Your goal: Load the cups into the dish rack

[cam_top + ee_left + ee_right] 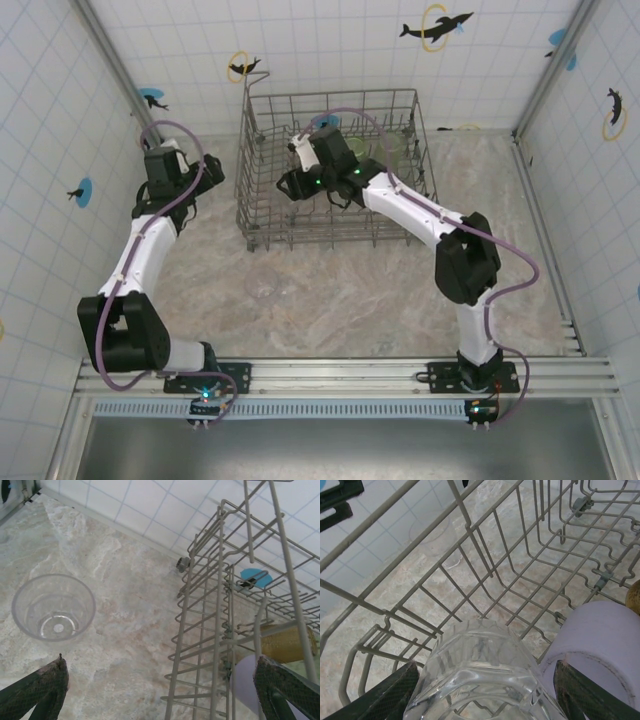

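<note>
The grey wire dish rack stands at the back middle of the table. My right gripper reaches into its left part and is shut on a clear cup, which sits between both fingers well above the rack's floor. A lilac cup lies right beside that cup, with an amber cup past it. My left gripper hangs open and holds nothing, over the bare table. Another clear cup stands upright on the table outside the rack. The left gripper is left of the rack.
A pale green cup sits in the rack's back right part. Tiled walls close in the table on the left, back and right. The marbled tabletop runs from the rack to the arm bases.
</note>
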Controlling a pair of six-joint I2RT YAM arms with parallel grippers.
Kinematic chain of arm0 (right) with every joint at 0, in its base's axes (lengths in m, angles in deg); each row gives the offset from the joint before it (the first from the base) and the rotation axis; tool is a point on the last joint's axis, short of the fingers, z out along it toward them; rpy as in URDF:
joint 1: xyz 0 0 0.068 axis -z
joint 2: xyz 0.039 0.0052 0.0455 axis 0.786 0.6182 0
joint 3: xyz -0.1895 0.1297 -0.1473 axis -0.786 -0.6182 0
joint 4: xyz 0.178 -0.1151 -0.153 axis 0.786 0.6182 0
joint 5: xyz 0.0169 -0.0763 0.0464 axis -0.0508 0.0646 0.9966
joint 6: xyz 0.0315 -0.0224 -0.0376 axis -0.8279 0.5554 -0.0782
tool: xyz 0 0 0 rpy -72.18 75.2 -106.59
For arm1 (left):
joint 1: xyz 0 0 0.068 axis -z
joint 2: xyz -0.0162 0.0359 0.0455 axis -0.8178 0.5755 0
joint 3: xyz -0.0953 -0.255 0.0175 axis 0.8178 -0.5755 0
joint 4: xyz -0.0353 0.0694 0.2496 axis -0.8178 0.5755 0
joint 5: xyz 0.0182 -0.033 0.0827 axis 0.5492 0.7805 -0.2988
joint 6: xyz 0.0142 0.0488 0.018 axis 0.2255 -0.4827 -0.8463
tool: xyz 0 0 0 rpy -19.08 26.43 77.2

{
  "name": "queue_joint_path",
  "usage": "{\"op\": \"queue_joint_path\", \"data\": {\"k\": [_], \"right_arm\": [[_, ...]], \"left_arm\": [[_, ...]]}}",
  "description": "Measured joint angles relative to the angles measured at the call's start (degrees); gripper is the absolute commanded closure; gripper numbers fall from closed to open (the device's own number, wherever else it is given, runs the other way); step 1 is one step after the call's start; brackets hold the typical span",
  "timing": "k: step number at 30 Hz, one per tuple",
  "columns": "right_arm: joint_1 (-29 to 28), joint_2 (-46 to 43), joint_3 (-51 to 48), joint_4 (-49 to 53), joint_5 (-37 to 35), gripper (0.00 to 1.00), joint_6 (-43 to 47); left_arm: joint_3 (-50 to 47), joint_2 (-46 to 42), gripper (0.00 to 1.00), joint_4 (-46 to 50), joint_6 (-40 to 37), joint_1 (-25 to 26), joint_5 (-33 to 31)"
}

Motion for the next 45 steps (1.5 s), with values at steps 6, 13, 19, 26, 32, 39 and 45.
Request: {"op": "queue_joint_path", "data": {"k": [6, 13, 19, 26, 32, 39, 45], "right_arm": [[-1.2, 0.8, 0.1, 0.1, -0.9, 0.58, 3.7], [-2.9, 0.8, 0.1, 0.1, -1.3, 0.58, 8.0], [-3.5, 1.7, 0.7, -0.3, -1.2, 0.58, 9.7], [-3.8, 3.3, 0.7, -0.9, -1.3, 0.58, 10.6], [-5.0, 4.7, 0.8, -1.2, -1.3, 0.58, 11.6], [-6.8, 4.9, 0.8, -2.9, -2.2, 0.59, 13.7], [-7.1, 5.2, 1.5, -3.6, -2.4, 0.59, 14.1]], "left_arm": [[-2.8, 0.0, 0.03, -0.7, 0.2, -0.7, -1.1], [-2.8, 0.4, 0.03, -0.7, 0.2, -0.7, -1.0], [-2.8, 0.6, 0.03, -0.7, 0.5, -0.7, -0.5], [-2.8, 0.8, 0.03, -0.7, 1.1, -0.7, 0.1], [-2.8, 1.5, 0.03, -0.7, 1.5, -0.7, 1.1], [-2.8, 1.8, 0.03, -0.7, 1.5, -0.7, 2.0], [-2.8, 2.0, 0.03, -0.8, 1.5, -0.7, 2.6]]}}
